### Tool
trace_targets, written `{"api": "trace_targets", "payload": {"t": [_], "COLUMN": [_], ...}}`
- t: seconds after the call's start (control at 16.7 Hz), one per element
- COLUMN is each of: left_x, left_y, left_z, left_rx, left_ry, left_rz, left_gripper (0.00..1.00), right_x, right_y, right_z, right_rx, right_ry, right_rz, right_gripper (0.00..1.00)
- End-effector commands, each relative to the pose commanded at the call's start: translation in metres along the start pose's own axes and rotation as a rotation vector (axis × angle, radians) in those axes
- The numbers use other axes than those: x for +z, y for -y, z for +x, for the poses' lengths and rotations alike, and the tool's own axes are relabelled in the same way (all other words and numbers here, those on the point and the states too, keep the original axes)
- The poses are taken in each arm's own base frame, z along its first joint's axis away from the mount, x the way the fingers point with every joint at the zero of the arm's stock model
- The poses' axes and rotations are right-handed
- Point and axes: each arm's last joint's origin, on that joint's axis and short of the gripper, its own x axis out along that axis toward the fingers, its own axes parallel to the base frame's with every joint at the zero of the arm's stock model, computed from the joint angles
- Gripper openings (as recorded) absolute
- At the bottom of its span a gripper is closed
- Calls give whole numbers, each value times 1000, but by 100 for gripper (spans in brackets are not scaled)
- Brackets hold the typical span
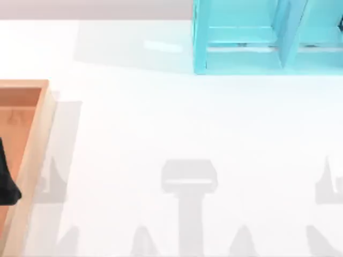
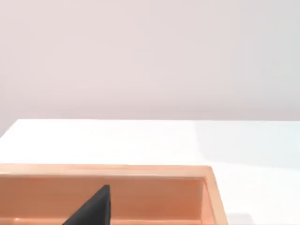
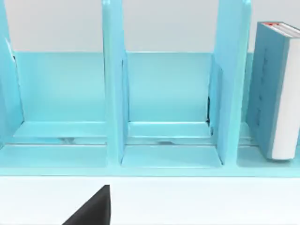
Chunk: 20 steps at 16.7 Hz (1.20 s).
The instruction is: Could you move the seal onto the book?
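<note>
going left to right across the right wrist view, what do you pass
left shelf compartment → divider → middle compartment → second divider → teal book standing upright in the next compartment, white page edges facing outward.

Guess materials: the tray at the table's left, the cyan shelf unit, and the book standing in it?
Tray: looks like light wood, matte, with a tan rim and darker orange floor.
Shelf unit: probably painted board or plastic, uniform cyan with a slight sheen.
Book: seemingly a hardcover, smooth teal spine with white page edges, standing upright in the shelf unit.
</note>
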Motion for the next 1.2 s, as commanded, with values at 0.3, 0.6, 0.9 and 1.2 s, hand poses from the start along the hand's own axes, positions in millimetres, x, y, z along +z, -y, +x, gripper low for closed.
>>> {"api": "trace_targets", "payload": {"t": [0.3, 0.6, 0.9, 1.2], "left_x": [0, 0, 0, 0], "left_y": [0, 0, 0, 0], "left_z": [0, 0, 0, 0], "left_rx": [0, 0, 0, 0], "left_ry": [0, 0, 0, 0], "left_rz": [0, 0, 0, 0], "left_gripper": [100, 100, 100, 100], "right_x": [14, 62, 77, 19], "right_y": [2, 10, 35, 79], "right_z": [2, 25, 102, 192], "right_rx": [-8, -24, -34, -37], "right_ry": [28, 86, -15, -167], "right_rz": [-4, -23, -19, 24], "right_gripper": [100, 100, 100, 100]}}
